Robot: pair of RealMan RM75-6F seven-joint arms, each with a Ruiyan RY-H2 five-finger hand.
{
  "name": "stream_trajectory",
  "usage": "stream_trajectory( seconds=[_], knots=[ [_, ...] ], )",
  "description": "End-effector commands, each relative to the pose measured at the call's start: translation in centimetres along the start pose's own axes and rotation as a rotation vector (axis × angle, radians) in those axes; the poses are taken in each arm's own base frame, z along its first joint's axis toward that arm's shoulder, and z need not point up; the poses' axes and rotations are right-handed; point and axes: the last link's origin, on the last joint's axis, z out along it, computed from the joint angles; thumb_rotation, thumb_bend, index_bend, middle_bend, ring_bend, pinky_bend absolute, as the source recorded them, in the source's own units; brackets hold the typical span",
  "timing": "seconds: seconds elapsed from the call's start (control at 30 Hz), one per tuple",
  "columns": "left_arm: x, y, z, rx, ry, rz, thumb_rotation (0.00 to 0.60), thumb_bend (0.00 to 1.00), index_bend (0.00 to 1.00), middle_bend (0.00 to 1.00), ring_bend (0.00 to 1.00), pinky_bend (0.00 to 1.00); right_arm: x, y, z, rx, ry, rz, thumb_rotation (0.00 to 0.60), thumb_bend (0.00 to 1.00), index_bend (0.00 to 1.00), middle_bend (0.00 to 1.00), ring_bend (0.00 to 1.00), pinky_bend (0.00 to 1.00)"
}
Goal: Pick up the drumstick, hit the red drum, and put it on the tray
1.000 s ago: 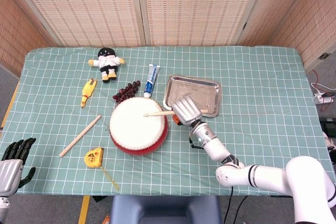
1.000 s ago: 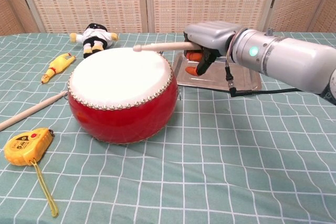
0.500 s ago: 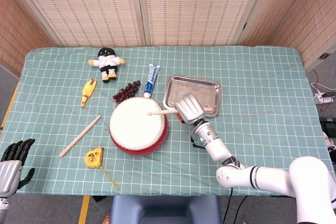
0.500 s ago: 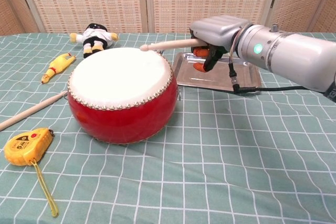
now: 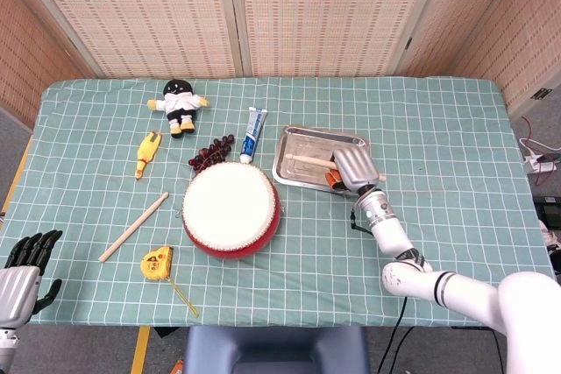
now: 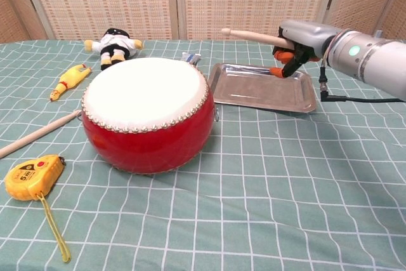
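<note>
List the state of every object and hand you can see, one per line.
drumstick: held above the tray
right hand: grips the drumstick
left hand: holds nothing, over the table's front left corner
tray: empty
red drum: upright
second stick: lying flat
tape measure: closed, wrist strap lying out

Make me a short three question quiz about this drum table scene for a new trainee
1. True or false: the right hand holds a drumstick above the tray.
2. Which lies nearest the tape measure? A) doll B) spare stick C) toothpaste
3. Fill in: the drum has a ___ body.

Key: 1 true; 2 B; 3 red.
</note>
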Motion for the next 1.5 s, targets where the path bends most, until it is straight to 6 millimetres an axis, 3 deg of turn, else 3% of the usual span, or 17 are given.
stream_trajectory(
  seconds=[0.03,0.27,0.4,0.6,0.8,0.93,1.0,1.2,1.37,1.5],
  knots=[
    [0.0,0.0,0.0,0.004,-0.003,0.003,0.600,0.34,0.06,0.07,0.04,0.05,-1.8,-0.5,1.6,-0.015,-0.047,0.074,0.600,0.42,0.98,0.89,0.84,0.89],
    [0.0,-0.1,-0.1,0.016,-0.015,0.008,0.600,0.34,0.06,0.07,0.04,0.05,-2.5,-1.1,3.7,-0.029,-0.047,0.127,0.600,0.41,0.83,0.75,0.68,0.74],
    [-0.1,-0.1,-0.1,0.018,-0.020,0.010,0.600,0.35,0.06,0.07,0.04,0.05,-2.9,-0.8,4.4,-0.045,-0.053,0.119,0.600,0.40,0.74,0.62,0.54,0.64],
    [-0.1,-0.2,-0.1,0.023,-0.022,0.013,0.600,0.35,0.06,0.07,0.04,0.05,-3.3,-0.1,4.9,-0.068,-0.060,0.112,0.600,0.39,0.57,0.48,0.37,0.50],
    [0.0,-0.2,-0.2,0.024,-0.020,0.013,0.600,0.35,0.06,0.07,0.04,0.05,-3.3,0.3,5.1,-0.077,-0.070,0.107,0.600,0.38,0.44,0.42,0.31,0.46],
    [0.0,-0.3,-0.2,0.025,-0.017,0.012,0.600,0.34,0.06,0.07,0.04,0.05,-3.0,0.2,4.8,-0.054,-0.081,0.096,0.600,0.37,0.30,0.33,0.22,0.35],
    [0.1,-0.2,-0.3,0.023,-0.014,0.012,0.600,0.34,0.06,0.07,0.04,0.05,-2.5,0.3,4.6,-0.043,-0.080,0.086,0.600,0.34,0.21,0.28,0.16,0.29],
    [0.3,0.0,-0.1,0.010,-0.005,0.013,0.600,0.34,0.06,0.07,0.04,0.05,-1.5,1.2,3.7,-0.051,-0.097,0.067,0.600,0.11,0.03,0.16,0.05,0.16],
    [0.4,0.0,-0.1,0.009,0.000,0.012,0.600,0.34,0.06,0.07,0.04,0.05,-0.9,1.6,3.0,-0.058,-0.089,0.070,0.600,0.08,0.01,0.14,0.03,0.15],
    [0.4,-0.2,-0.1,0.015,0.003,0.008,0.600,0.34,0.06,0.07,0.04,0.05,0.5,2.6,0.6,-0.028,-0.031,0.042,0.600,0.08,0.05,0.14,0.04,0.15]
  ],
)
